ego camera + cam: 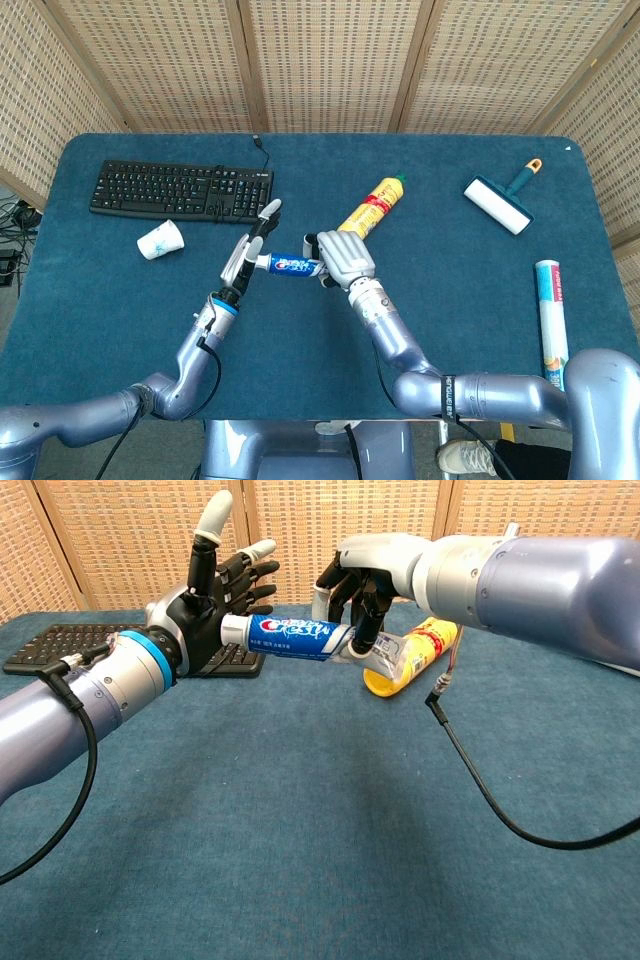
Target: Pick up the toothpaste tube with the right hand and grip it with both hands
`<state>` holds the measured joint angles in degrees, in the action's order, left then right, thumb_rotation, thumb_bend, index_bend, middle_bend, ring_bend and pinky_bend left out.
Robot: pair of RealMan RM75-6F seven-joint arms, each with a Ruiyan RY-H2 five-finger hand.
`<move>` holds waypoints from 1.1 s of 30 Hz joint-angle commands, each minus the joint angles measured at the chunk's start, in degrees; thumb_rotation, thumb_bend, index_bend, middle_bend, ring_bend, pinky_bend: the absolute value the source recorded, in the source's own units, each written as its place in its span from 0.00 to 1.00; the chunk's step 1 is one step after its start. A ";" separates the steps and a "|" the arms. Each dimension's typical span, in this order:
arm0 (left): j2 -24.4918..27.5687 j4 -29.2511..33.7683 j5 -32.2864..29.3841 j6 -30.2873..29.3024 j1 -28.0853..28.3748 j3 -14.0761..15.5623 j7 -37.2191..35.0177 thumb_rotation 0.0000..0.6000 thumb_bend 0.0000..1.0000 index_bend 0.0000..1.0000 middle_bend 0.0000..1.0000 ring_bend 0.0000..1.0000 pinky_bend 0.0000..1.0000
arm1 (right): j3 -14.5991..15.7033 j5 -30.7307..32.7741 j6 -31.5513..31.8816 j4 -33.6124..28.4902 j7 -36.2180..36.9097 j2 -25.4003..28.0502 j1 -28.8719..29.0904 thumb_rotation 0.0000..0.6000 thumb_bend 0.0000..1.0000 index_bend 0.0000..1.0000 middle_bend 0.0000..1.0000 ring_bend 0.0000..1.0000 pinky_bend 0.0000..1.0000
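- Toothpaste tube is held above the table, roughly level, cap end twd the left hand, crimped tail twd the right.
- Right hand is curled down over the tube's tail half; fingers are wrapped across the top & front, with the flat clear tail seen sticking out just below them. Tube is gripped here.
- In head view the right hand is seen from its back, so the tube is covered at that end; only the blue printed part shows betw. the two hands.
- Left hand is spread wide, fingers apart & extended, one pointing up. Tube's white cap end is met by the palm; no finger is seen wrapped round the tube.
- Left hand in head view: fingers stretched up & away, tube's end touching or just at the palm; contact can't be judged for sure.
- Yellow bottle is lying on the table just behind the right hand.
- Keyboard & paper cup are seen at the far left; lint roller far right, well apart.
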<state>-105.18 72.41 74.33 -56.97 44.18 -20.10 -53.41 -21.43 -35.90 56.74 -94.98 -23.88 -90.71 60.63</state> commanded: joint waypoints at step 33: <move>14.26 -2.01 7.85 -11.54 -9.61 3.49 -2.35 0.17 0.00 0.00 0.00 0.00 0.00 | 5.18 -1.54 1.82 -0.76 1.33 5.56 -5.33 1.00 0.75 0.74 0.72 0.67 0.66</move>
<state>-93.03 71.64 80.55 -66.70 36.16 -17.85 -56.32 -16.94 -37.14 58.67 -96.15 -22.67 -85.18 55.80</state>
